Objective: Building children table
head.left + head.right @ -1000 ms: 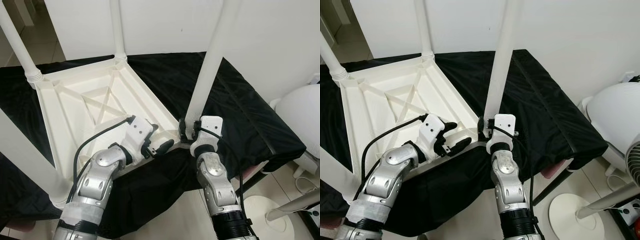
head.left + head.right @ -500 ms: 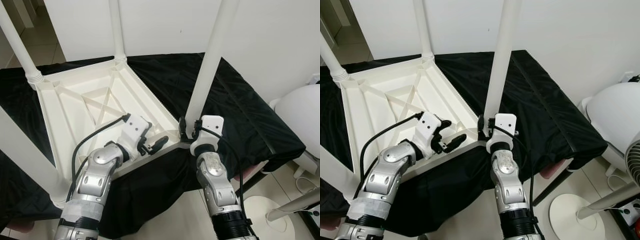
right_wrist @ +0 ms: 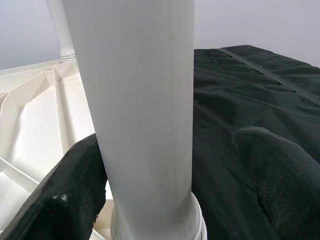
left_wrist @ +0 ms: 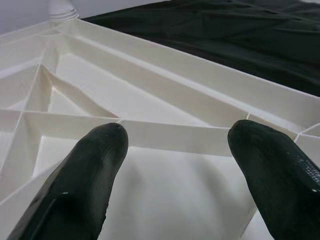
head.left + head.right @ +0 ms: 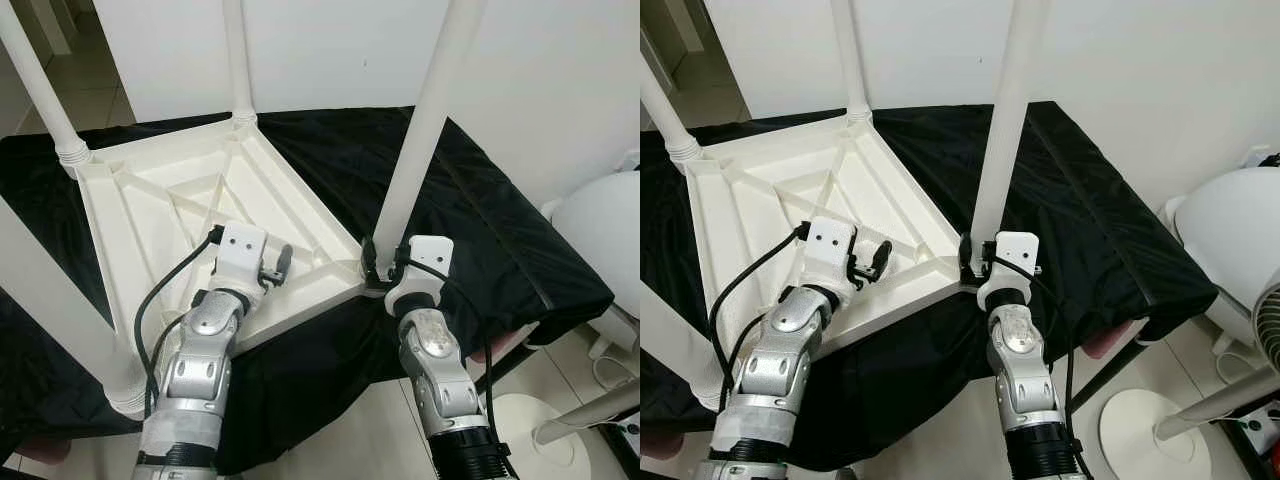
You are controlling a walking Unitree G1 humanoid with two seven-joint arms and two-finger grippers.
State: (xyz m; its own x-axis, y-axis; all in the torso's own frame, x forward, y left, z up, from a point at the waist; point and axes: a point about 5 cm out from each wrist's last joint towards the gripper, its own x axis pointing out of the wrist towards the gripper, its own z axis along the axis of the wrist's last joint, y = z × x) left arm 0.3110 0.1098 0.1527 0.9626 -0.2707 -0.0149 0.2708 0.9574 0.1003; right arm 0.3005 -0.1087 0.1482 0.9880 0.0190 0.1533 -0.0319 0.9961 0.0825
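White plastic tabletop (image 5: 170,215) lies upside down on black cloth (image 5: 480,210); right gripper (image 3: 175,195) straddles the nearest leg (image 5: 425,120) at its socket, jaws not clamped; left gripper (image 4: 175,160) hovers over the tabletop's ribs, jaws wide

Room in a home.
Tiled floor (image 5: 30,95), plain white wall (image 5: 1140,70), standing fan (image 5: 1230,250) beside a cloth-covered surface (image 5: 1090,230).

White table (image 5: 170,215), black cloth (image 5: 480,210)
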